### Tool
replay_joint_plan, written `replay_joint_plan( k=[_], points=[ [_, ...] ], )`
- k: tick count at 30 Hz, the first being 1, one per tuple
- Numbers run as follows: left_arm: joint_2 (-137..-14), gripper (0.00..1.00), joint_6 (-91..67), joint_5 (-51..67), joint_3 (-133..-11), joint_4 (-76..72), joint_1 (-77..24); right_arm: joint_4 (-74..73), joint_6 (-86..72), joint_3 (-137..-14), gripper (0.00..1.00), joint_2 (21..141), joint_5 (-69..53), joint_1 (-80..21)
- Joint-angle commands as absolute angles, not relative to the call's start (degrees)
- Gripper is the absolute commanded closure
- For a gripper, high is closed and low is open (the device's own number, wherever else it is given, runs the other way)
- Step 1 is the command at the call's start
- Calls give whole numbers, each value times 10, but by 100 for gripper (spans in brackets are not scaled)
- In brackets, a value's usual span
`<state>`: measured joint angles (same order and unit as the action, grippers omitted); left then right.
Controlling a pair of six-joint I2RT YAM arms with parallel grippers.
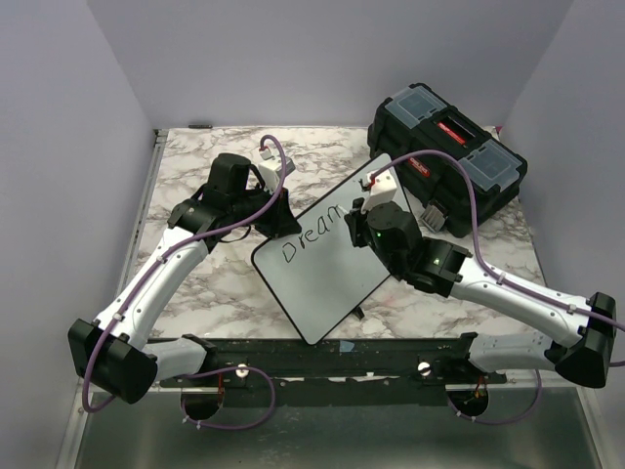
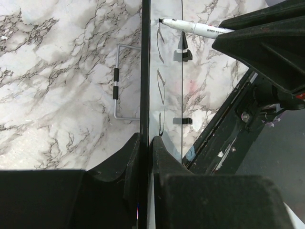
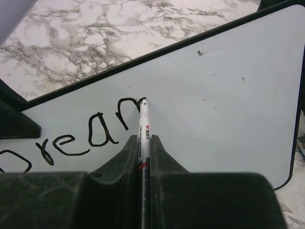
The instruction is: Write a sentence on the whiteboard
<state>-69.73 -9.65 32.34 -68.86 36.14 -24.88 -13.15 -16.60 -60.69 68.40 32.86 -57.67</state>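
The whiteboard (image 1: 327, 274) lies tilted on the marble table; it also shows edge-on in the left wrist view (image 2: 164, 71) and flat in the right wrist view (image 3: 214, 95). The sentence (image 1: 314, 236) reads "Drean", its last letter part-drawn, also in the right wrist view (image 3: 81, 138). My left gripper (image 2: 144, 143) is shut on the whiteboard's black rim at its upper left edge. My right gripper (image 3: 143, 143) is shut on a white marker (image 3: 143, 129). The marker tip touches the board at the last stroke. The marker also shows in the left wrist view (image 2: 195, 27).
A black toolbox (image 1: 447, 151) with clear lid compartments stands at the back right, touching the board's far corner. A wire stand (image 2: 116, 81) lies on the marble under the board. A black rail (image 1: 322, 357) runs along the near edge. Grey walls enclose the table.
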Motion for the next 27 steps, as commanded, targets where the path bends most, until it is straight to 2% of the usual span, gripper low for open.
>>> replay_joint_plan(
  k=[1,27],
  points=[
    [-675,100,-62,295,-692,316,-249,-125,-166,-615,99,690,370,-576],
    [-670,100,-63,295,-695,318,-250,-149,-204,-550,99,629,336,-576]
  ],
)
